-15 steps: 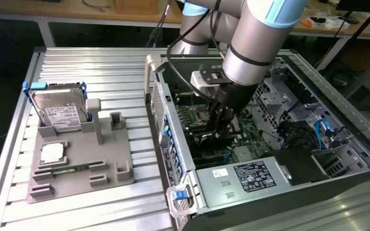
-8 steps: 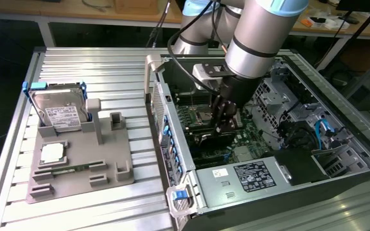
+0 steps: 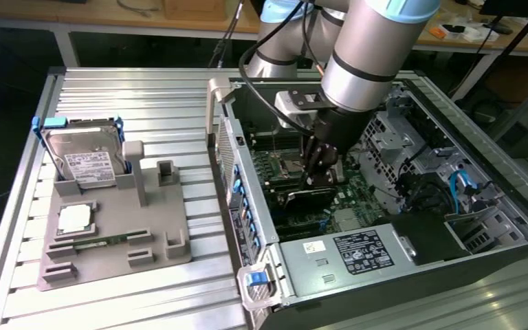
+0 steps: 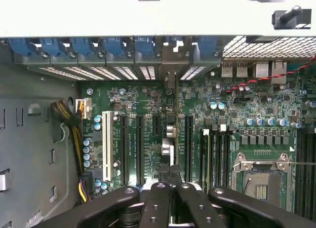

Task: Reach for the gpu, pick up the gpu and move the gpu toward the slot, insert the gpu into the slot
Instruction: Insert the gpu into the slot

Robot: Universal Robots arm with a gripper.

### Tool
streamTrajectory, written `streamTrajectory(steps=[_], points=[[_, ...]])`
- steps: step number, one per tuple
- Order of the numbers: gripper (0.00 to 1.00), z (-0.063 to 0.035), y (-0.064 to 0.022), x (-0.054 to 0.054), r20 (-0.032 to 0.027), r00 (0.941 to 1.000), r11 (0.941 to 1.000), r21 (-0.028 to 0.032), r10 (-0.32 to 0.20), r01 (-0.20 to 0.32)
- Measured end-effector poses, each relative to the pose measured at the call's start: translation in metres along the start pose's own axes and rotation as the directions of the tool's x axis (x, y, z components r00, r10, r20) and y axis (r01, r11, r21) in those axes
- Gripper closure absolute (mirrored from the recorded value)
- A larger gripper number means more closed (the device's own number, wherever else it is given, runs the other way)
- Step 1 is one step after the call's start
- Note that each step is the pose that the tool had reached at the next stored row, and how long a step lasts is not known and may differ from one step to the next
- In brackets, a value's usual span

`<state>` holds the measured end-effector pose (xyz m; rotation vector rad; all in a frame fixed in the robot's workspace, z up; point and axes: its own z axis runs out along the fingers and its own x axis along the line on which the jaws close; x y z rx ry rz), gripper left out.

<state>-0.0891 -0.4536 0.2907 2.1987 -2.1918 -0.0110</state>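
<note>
Dark, thin gpu [image 4: 176,139] stands edge-on over the green motherboard [image 4: 148,104], clenched by the end effector [image 4: 171,181].

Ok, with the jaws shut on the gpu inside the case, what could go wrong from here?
1. The jaws pinch the gpu only along its thin upper edge, so it could tilt or slip in the grip.
2. Several parallel connector strips lie close beside it on the motherboard; a small sideways offset could probably land it in the wrong one or on nearby parts.
</note>
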Motion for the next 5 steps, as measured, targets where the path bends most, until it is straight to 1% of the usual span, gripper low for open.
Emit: streamTrajectory(steps=[5], points=[[0.89,0.0000,0.0000,0.0000,0.0000,1.0000,1.0000,0.0000,0.000,0.000]])
